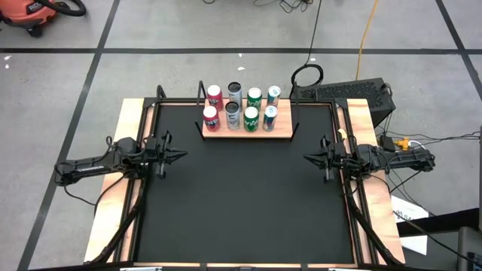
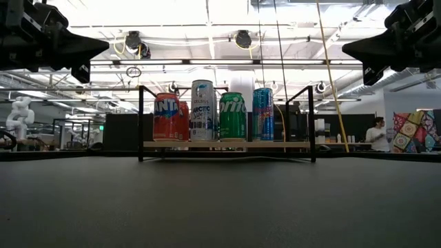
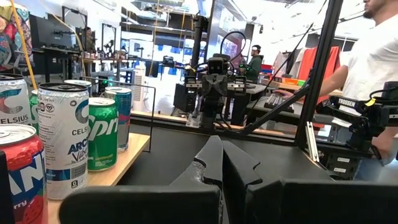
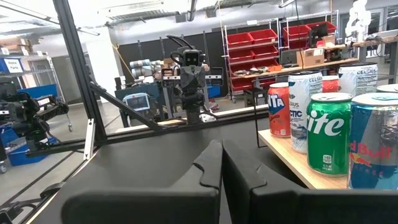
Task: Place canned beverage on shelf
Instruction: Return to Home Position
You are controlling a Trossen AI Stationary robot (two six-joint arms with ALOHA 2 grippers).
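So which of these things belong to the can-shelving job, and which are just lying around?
Part of the job: wooden shelf; red Fanta cans; white Celsius cans; green Sprite cans; blue Red Bull cans; left gripper and right gripper, both shut, at opposite edges of the black tabletop.
Just lying about: orange shop vacuum; yellow cable; loose white papers.

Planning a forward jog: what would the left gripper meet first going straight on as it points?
Probably the right gripper, facing the left gripper across the black tabletop; nothing shows between them. The light wooden shelf of cans sits aside from that line.
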